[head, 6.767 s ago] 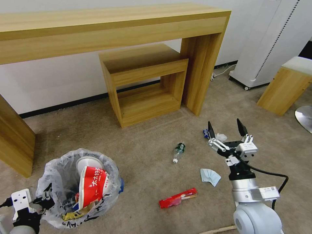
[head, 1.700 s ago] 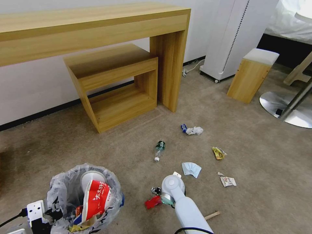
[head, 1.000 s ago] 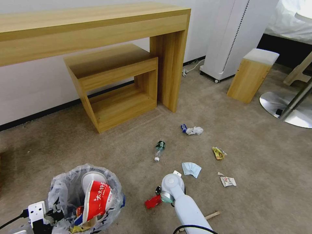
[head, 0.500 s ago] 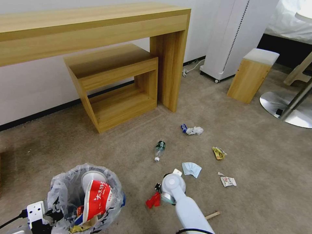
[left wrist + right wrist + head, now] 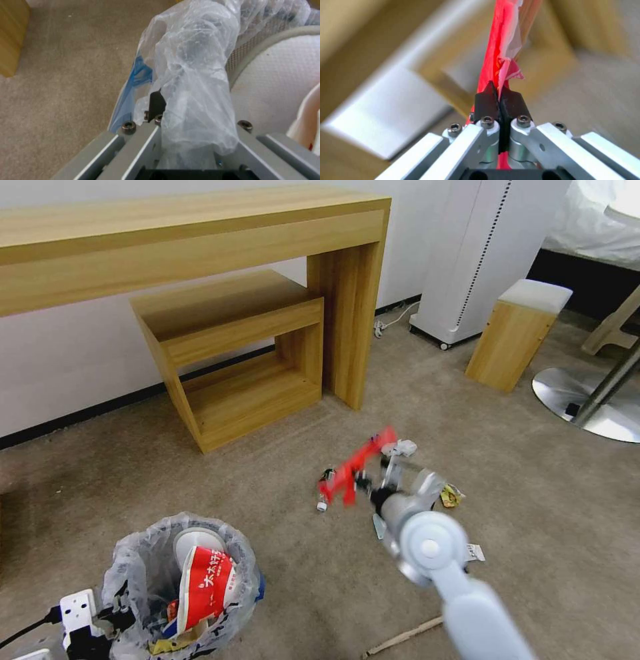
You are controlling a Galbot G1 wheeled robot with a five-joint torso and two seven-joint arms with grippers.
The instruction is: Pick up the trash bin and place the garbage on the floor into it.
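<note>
We see our right arm reaching forward over the middle of the beige carpet, raised clear of it, its pale round wrist joint nearest us. The right gripper has its black fingertips pinched together on a long red plastic wrapper. Our left gripper sits low at the near left — clamped on the rim of the small round pale mesh bin with its crinkly translucent liner.

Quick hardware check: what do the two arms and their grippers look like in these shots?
Right arm: smooth pale grey-white tube ending in a round joint cap with a small centre dot. Right gripper: silver aluminium linkage bars, hex-socket screws, short black fingers. Left gripper: same silver bars and screws, a black finger partly under plastic. In the head view its wrist carries a white block with a black cable.
</note>
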